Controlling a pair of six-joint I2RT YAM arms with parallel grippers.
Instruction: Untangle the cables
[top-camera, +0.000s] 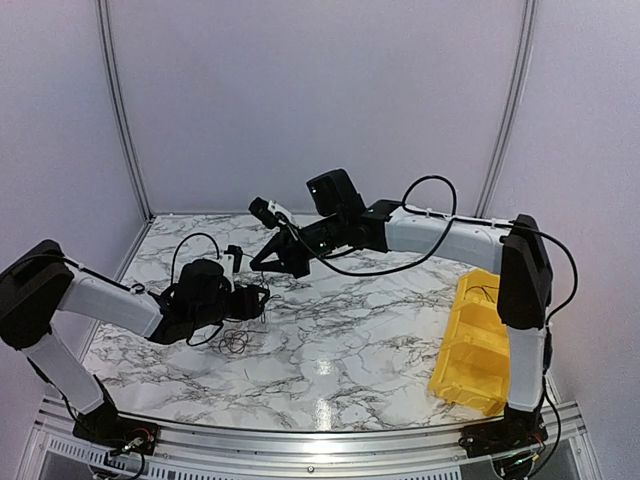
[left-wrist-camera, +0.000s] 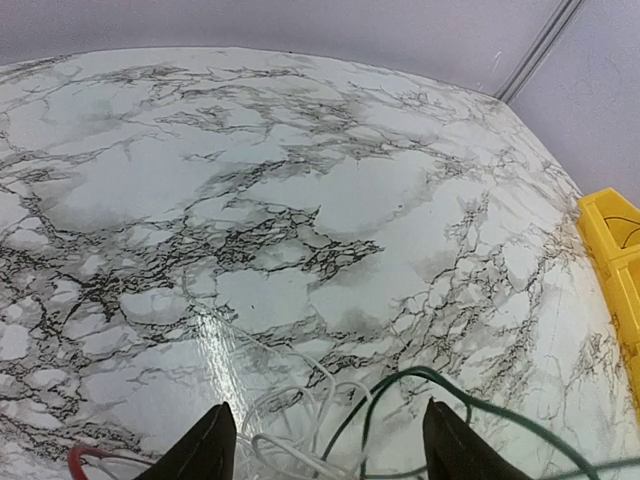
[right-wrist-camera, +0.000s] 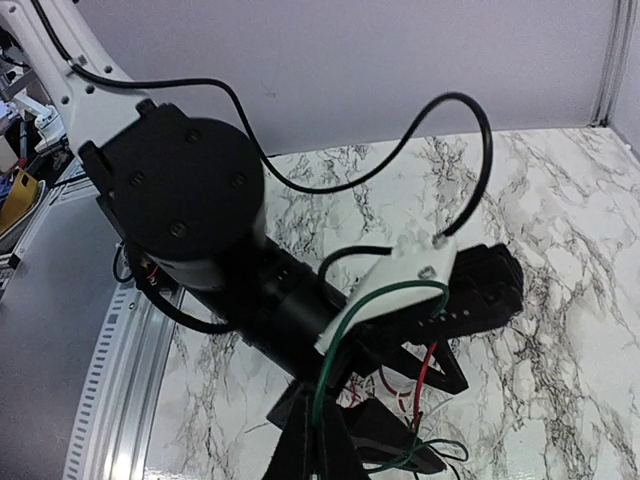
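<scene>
Left wrist view: the left end effector (left-wrist-camera: 325, 435) stands open, its two dark fingertips (left-wrist-camera: 210, 445) well apart at the bottom edge of the frame and closed on nothing. In the gap between them lie the cables (left-wrist-camera: 290, 415). Several white loops curl on the worktop (left-wrist-camera: 300, 200), a green wire (left-wrist-camera: 430, 372) arches toward the lower right, and a red wire (left-wrist-camera: 80, 455) sits in the lower left corner beside the left fingertip. Past the wires the marbled surface runs up to the pale back wall (left-wrist-camera: 300, 25), and a yellow bin (left-wrist-camera: 612, 250) sits at the right edge.

In the right wrist view the right end effector (right-wrist-camera: 308, 440) is at the bottom centre with its fingers pressed together. The green wire rises from its tip and looks pinched there. That wire climbs to a white bracket (right-wrist-camera: 395, 290) on the left arm's wrist (right-wrist-camera: 200, 200), which fills the middle of the frame and blocks most of the bundle. Red and white strands show just below the bracket at the lower right. A thick black arm cable (right-wrist-camera: 400, 150) arcs across the upper half.

In the top external view both end effectors meet left of centre, and the cables show as a small dark tangle on the worktop just below them. The bin stands at the right, near the right arm (top-camera: 525, 290). A thin dark curve shows in its upper compartment, too small to identify.
</scene>
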